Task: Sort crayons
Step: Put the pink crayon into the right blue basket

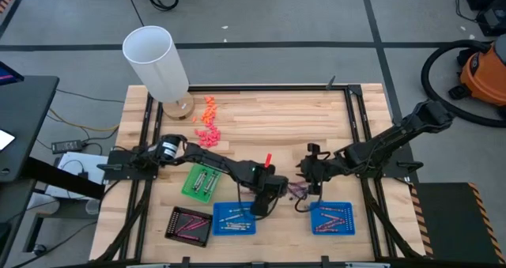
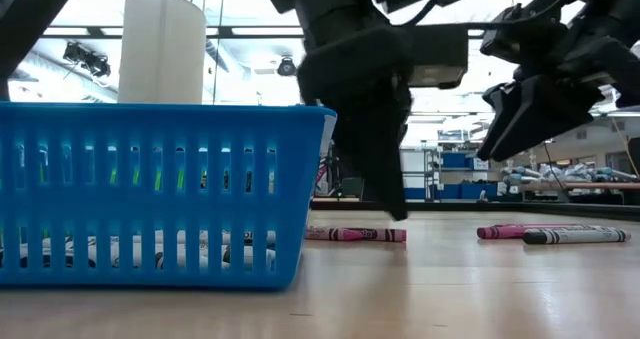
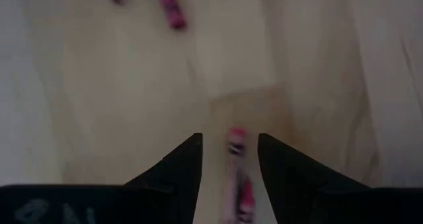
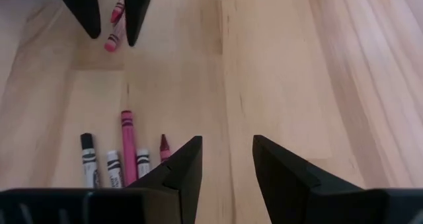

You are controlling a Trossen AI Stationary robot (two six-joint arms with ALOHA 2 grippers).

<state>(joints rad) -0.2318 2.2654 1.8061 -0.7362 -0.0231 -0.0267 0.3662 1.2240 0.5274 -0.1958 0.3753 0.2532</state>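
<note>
Crayons: loose ones lay on the bare wood at lower centre of the high view, between two blue trays; others lay sorted in the trays.
Left gripper [image 3: 228,159]: fingers parted, straddling two pink crayons [image 3: 236,145] that lay flat on the wood; pads not seen touching them.
Left gripper position: low over the table, just right of the left blue tray [image 1: 234,218] in the high view.
Right gripper [image 4: 226,159]: fingers parted, nothing between them, bare wood below.
Right gripper position: lower centre-right, over the wood, up and left of the right blue tray [image 1: 332,218] in the high view.
Beside right gripper: small row of crayons [image 4: 122,159], black, pink and maroon.
Other trays: green tray [image 1: 201,181] and black tray [image 1: 190,224], lower left.
Farther out: white cylinder [image 1: 156,61] upper left; orange and pink chunky bits [image 1: 209,126] just beside it.
Table [image 1: 261,110]: light wood.
</note>
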